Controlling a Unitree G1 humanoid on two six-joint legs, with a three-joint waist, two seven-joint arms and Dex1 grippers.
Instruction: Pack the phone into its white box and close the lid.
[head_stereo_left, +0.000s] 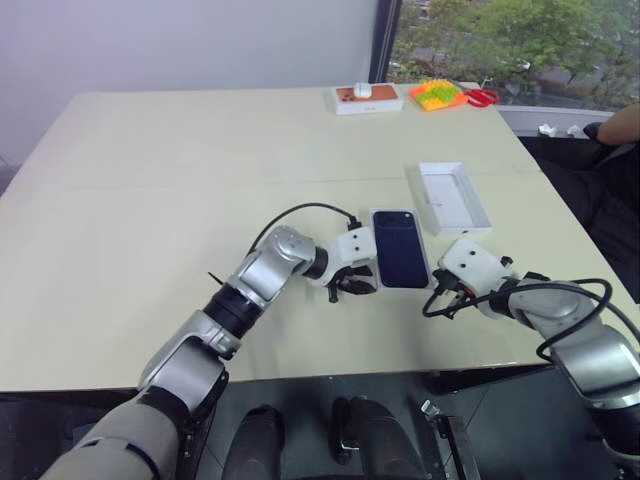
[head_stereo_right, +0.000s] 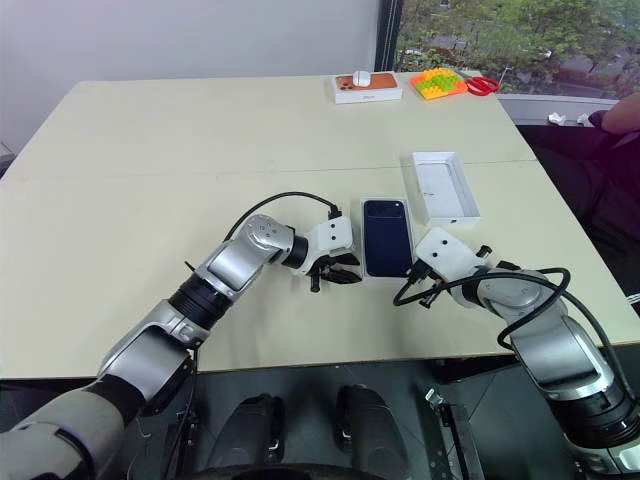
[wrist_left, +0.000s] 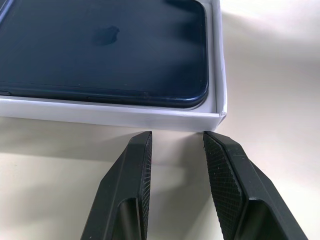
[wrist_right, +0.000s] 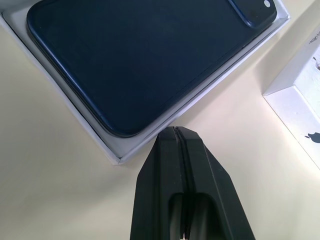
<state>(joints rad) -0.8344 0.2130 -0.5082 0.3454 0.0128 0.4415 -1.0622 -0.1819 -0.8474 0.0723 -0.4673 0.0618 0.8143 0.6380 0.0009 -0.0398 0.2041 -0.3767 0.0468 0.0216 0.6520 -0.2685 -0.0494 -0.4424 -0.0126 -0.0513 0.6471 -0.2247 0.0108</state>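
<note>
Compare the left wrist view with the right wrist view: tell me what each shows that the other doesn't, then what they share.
Left wrist view: the left gripper, fingers apart, just short of the outer wall of the white box, and a faint logo on the phone.

Right wrist view: the right gripper, fingers pressed together, at the box's wall near one corner; the phone's camera lenses; and the lid lying open side up on the table, apart from the box.

Both: the dark blue phone lying flat inside the white box, no lid on it.
</note>
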